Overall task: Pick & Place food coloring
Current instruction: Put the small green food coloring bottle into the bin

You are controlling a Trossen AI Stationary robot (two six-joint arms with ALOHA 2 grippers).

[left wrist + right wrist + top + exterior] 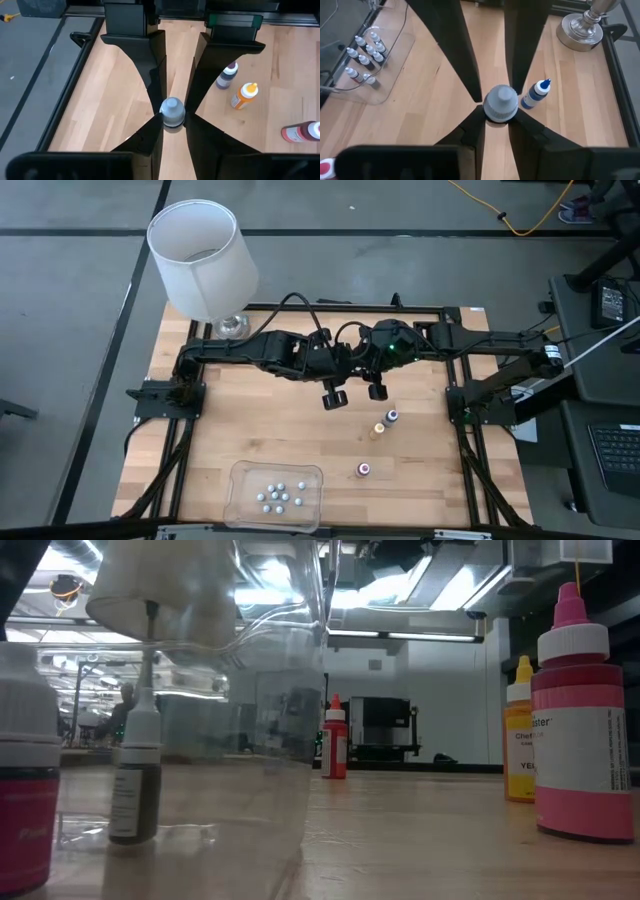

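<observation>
The food coloring is a set of tiny bottles. On the wood stand a purple one (391,417), an orange one (378,429) and a red one (364,470). A blue one (536,94) lies near my right gripper. Several more sit in the clear tray (243,480) at the near edge. My left gripper (335,397) and right gripper (377,391) hang side by side over the table's middle. Both are shut on the same small grey-capped bottle. My left gripper pinches the grey-capped bottle between its two fingers just under the cap (173,125), coming from above and pointing down. The bottle stands upright, cap toward the wrist. Its body is hidden by the cap; it is held above the wood. My right gripper pinches the same grey-capped bottle just below the cap (496,120), one fingertip on each side, from above. The bottle is upright with its cap facing the wrist. The cap and fingers hide its lower part, but it is clear of the table.
A white-shaded lamp (205,260) stands at the far left corner on a metal base (584,27). The black frame (460,395) borders the board. In the low view, pink (580,740), yellow (518,745) and red (335,740) bottles stand beyond the tray wall (250,740).
</observation>
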